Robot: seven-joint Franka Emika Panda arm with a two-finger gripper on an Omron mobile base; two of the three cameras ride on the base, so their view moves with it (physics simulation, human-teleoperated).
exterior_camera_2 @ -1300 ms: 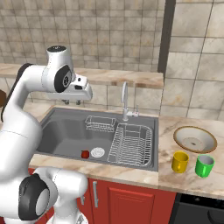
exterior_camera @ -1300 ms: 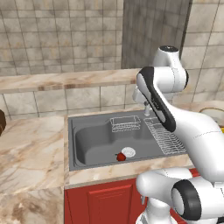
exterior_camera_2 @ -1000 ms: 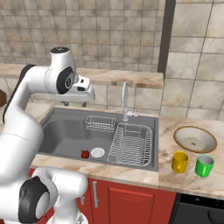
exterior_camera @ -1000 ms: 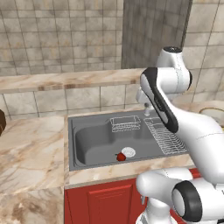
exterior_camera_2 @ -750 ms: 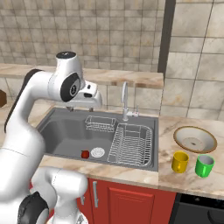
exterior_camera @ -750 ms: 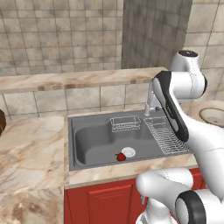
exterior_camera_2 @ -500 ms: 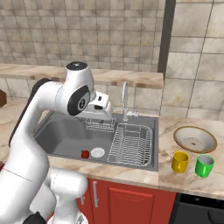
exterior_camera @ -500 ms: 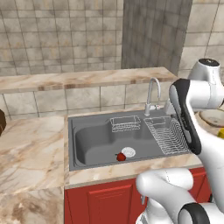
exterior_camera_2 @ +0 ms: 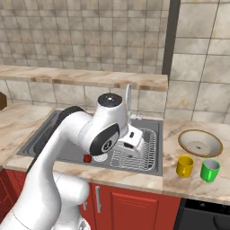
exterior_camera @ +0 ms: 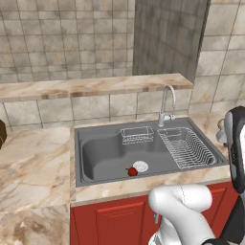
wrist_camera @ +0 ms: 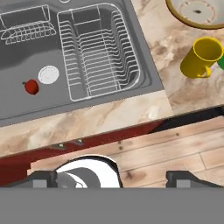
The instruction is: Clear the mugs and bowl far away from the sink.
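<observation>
Right of the sink (exterior_camera_2: pixel 58 134), on the counter (exterior_camera_2: pixel 188 184), stand the yellow mug (exterior_camera_2: pixel 184 165) and green mug (exterior_camera_2: pixel 210 170), just before the bowl (exterior_camera_2: pixel 200 143). In front of the sink hangs the gripper (wrist_camera: pixel 112 175), its fingers (wrist_camera: pixel 43 177) set wide apart, holding nothing.

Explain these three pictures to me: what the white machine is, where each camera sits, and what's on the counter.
It is a white robot arm on a driving base, in a rendered kitchen. Two cameras ride on the base behind the arm, left and right; the third sits on its hand, looking down. The grey sink holds a wire rack and a small red thing near the drain. On the counter to the right lie a tan bowl, a yellow mug and a green mug. The hand holds nothing; its fingertips stand wide apart.
</observation>
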